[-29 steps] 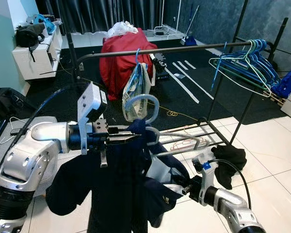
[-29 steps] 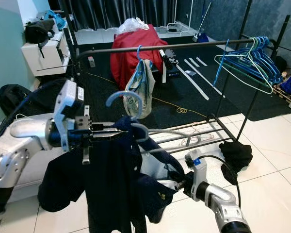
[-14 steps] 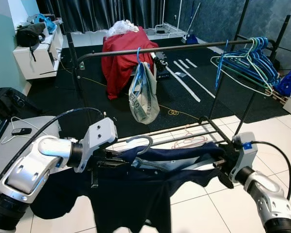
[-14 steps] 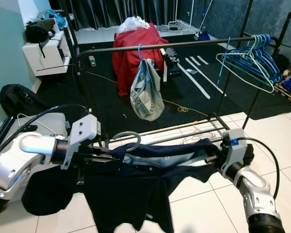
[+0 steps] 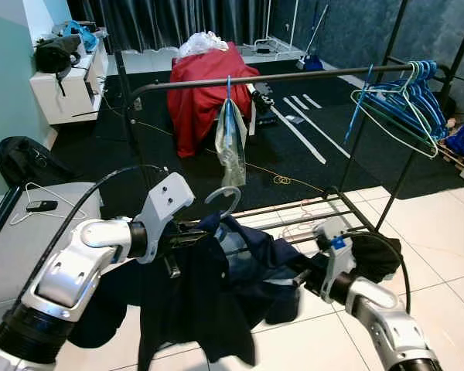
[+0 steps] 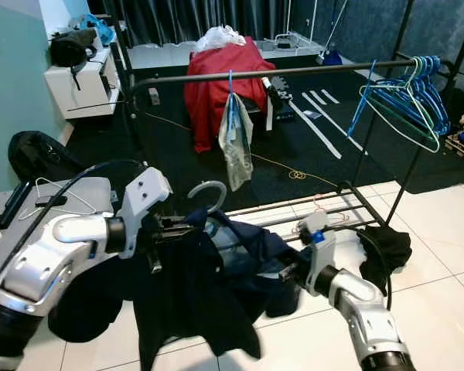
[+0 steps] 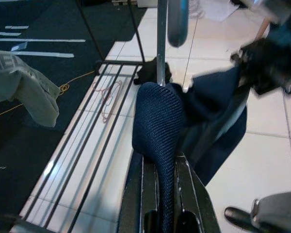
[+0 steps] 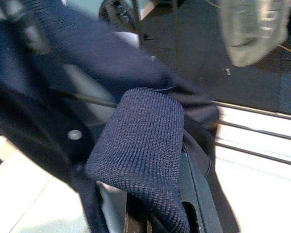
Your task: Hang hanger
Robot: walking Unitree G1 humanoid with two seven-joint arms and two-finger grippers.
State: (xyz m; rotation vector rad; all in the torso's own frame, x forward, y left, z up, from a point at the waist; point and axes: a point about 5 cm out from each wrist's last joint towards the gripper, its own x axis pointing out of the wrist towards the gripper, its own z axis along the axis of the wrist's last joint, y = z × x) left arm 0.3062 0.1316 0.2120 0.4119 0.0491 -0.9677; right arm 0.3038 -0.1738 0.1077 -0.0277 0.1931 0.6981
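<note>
the left gripper (image 5: 192, 236) is clamping the navy shirt (image 5: 209, 297) at its collar, with ribbed cloth pinched between its narrow fingers (image 7: 146, 194) in the left wrist view, and the grey hanger (image 5: 226, 202) inside the shirt is standing with its hook up just above that grip. the right gripper (image 5: 298, 272) is pinching another ribbed edge of the same shirt, the fabric bunching over its fingers (image 8: 194, 194) in the right wrist view. half a second ago the two arms were pulling the garment out flat and wide between them, with the hook lying low; now the right arm is sitting back in close to the left, the shirt is hanging in loose folds, and the hook is pointing up again. that is reading as the spreading step still going on. the clothes rail (image 5: 294, 76) is running across well above and beyond the hook, carrying a pale bag (image 5: 232, 139) near its middle and a cluster of blue hangers (image 5: 406, 97) at its right end, so the hanging itself is not yet done. the free stretch of bar between bag and blue hangers is looking like the likeliest place to set the hook, and the left arm would need to be rising and reaching forward for it.
</note>
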